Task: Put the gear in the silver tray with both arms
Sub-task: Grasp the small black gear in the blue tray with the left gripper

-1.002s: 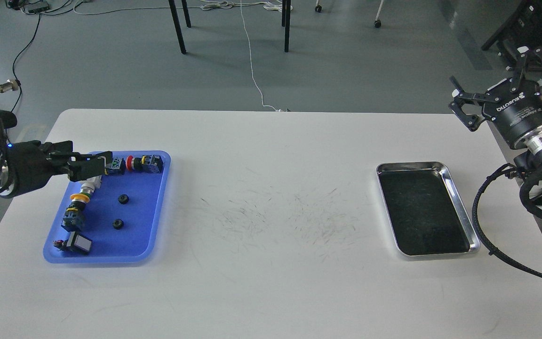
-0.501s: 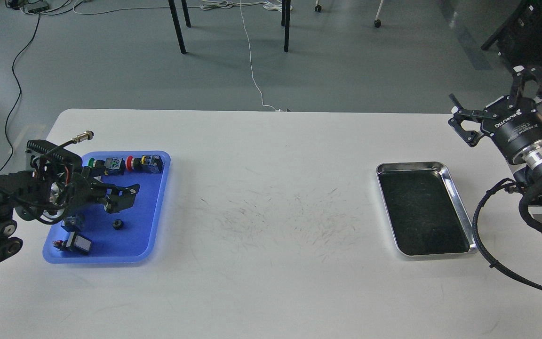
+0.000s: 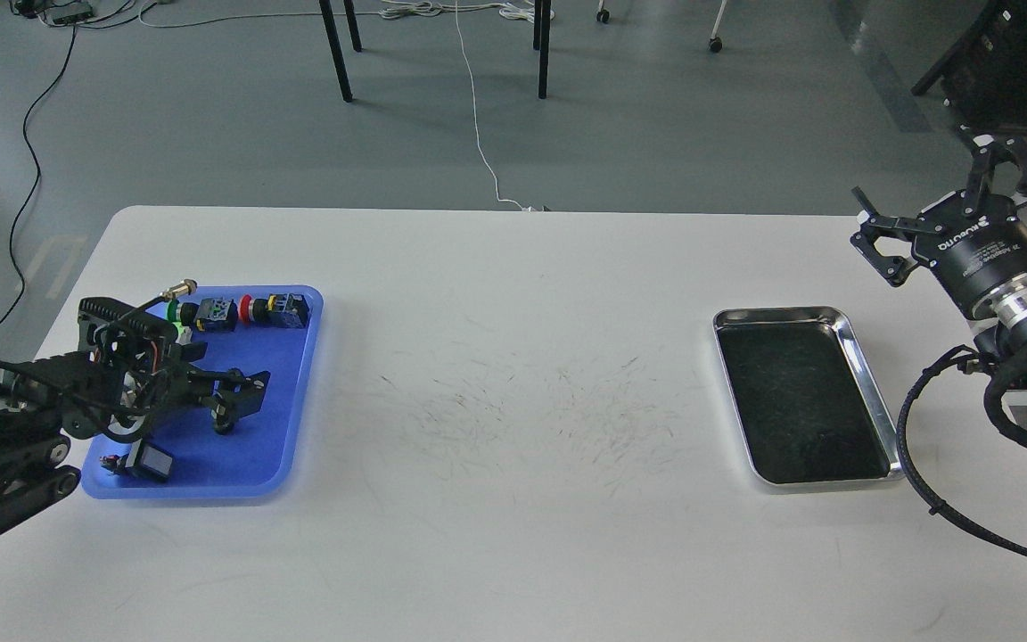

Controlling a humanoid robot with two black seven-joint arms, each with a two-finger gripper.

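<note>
The silver tray lies at the right of the white table, its dark bottom bare. My left gripper hangs low over the blue tray at the left with its jaws apart. A small black gear peeks out right under its lower finger; I cannot tell if they touch. A second gear is hidden behind the gripper. My right gripper is open and empty, raised beyond the table's right edge, behind and to the right of the silver tray.
The blue tray also holds a row of push-button switches along its far edge and a white-faced switch at its near left corner. The white table has dark scuff marks in the middle. Chair legs and cables are on the floor behind.
My left gripper came almost straight down to low over the gears, hiding one. My right gripper dropped slightly.
</note>
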